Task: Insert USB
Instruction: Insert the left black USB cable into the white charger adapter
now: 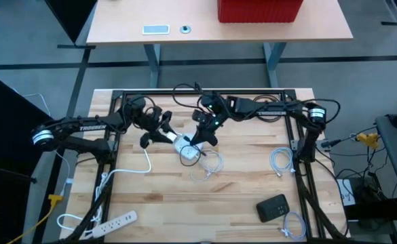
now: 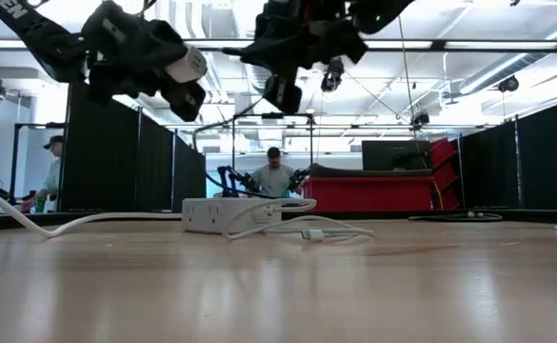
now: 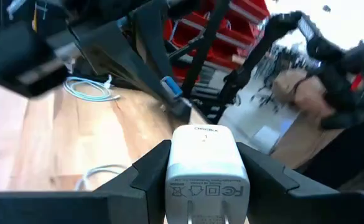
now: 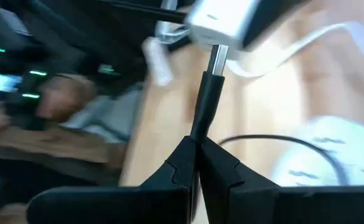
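White charger block [image 3: 206, 171] sits clamped between the left gripper [image 3: 200, 177] fingers, held up off the table, prongs toward the wrist camera and port face pointing away. In the right wrist view the right gripper [image 4: 197, 165] is pinched fully closed on the dark USB plug [image 4: 208, 99], and the metal tip of the plug meets the block's face — whether it has entered the port or only touches the rim I cannot tell. From above, both grippers meet over the middle of the wooden table [image 1: 239, 196], just above a white power strip [image 1: 188, 150] with a loose coil of white cable [image 1: 210, 165] beside it.

Risks, as judgement:
- Plug looks slightly off-axis to the block; pushing on like this could jam it against the port edge or bend the tongue.
- Left grip is on the block's smooth sides only — an axial push may slide the block back through the fingers rather than seat the plug.
- Trailing cable from the plug could snag on the strip below and tug the plug sideways.
- Right grip is thin and at the rear of the plug; it may pivot under load.
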